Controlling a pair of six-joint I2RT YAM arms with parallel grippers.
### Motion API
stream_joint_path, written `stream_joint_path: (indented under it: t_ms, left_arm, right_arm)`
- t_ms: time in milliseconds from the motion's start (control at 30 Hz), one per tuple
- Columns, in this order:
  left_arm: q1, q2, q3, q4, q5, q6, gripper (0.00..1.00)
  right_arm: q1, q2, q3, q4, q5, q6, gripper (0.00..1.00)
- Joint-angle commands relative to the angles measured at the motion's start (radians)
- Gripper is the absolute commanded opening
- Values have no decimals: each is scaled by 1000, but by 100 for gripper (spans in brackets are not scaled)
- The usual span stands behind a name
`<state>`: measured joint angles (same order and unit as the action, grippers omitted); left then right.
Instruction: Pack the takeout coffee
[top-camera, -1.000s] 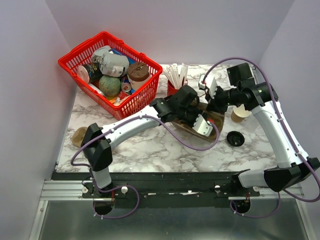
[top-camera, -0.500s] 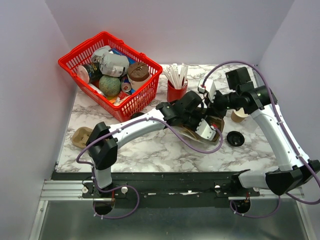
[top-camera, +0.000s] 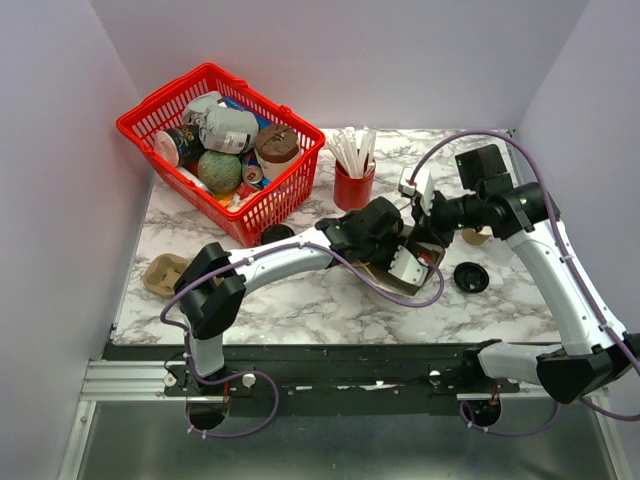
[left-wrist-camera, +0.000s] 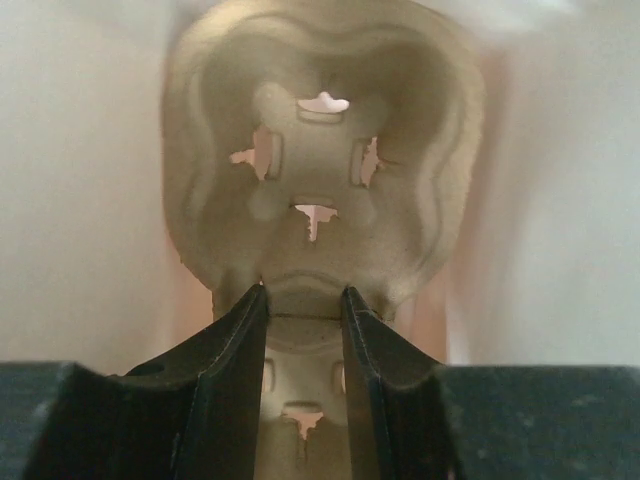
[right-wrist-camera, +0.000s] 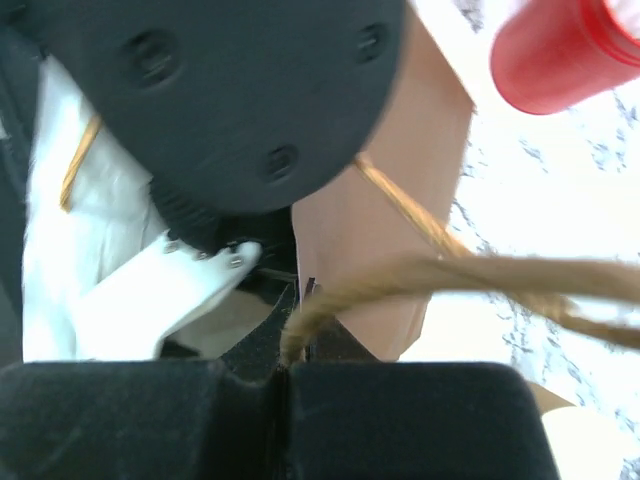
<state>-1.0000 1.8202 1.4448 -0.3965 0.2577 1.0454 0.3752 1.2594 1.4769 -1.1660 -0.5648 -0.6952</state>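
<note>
A brown paper bag (top-camera: 432, 258) lies open at mid-table. My left gripper (top-camera: 404, 262) reaches into it, shut on the middle ridge of a pulp cup carrier (left-wrist-camera: 320, 120); the left wrist view shows both fingers (left-wrist-camera: 235, 340) pinching that ridge between the bag's pale walls. My right gripper (top-camera: 432, 222) is shut on the bag's twisted paper handle (right-wrist-camera: 450, 270), holding up the bag (right-wrist-camera: 390, 250) edge. The takeout coffee (top-camera: 277, 234) shows only its round black lid beside the basket's front corner, behind my left arm and apart from both grippers.
A red basket (top-camera: 150, 128) full of groceries fills the back left. The red straw cup (top-camera: 353, 182) stands behind the bag. A lidless tan cup (top-camera: 478, 236) and a loose black lid (top-camera: 471, 277) sit right of the bag. A tan pulp piece (top-camera: 160, 273) lies at the left edge.
My left arm has moved down, pushing the carrier deeper into the bag and uncovering the black-lidded cup by the basket. The right gripper has shifted slightly nearer with the handle.
</note>
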Motion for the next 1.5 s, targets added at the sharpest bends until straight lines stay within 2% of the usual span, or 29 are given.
stream_joint_path:
  t_ms: [0,300,600,867,900,967,1000,1067,1100,1333,1400,1467]
  left_arm:
    - [-2,-1,-41,174,12,-59,0]
    - [0,28,-78,171,38,-42,0]
    - [0,88,-44,153,-11,14,0]
    - [1,105,-47,203,-28,-8,0]
    - [1,103,-49,208,-29,-16,9]
    - [1,99,-57,205,-31,-25,15]
    - [3,84,-64,215,-25,-28,23]
    - [8,59,-107,252,-12,-57,31]
    - [11,33,-119,290,-3,-70,39]
    - [18,-9,-136,357,-9,-120,61]
    - [20,-13,-138,361,-8,-125,71]
    - [26,-18,-141,361,3,-128,76]
  right_arm:
    - [10,-38,-18,-41,-127,-18,1]
    - [10,-20,11,-34,-174,0,1]
    - [21,-26,-10,-15,-198,36,1]
    - [24,-31,-24,-23,-207,37,1]
    - [24,-31,-24,-27,-204,36,1]
    - [24,-32,-27,-29,-190,34,0]
    - [24,-32,-27,-26,-185,37,1]
    - [24,-31,-29,-20,-170,40,0]
    - [24,-28,-27,-17,-167,40,1]
    - [24,-9,-13,0,-150,53,1]
    - [24,-11,-13,5,-142,53,1]
    - [24,-12,-15,6,-135,53,0]
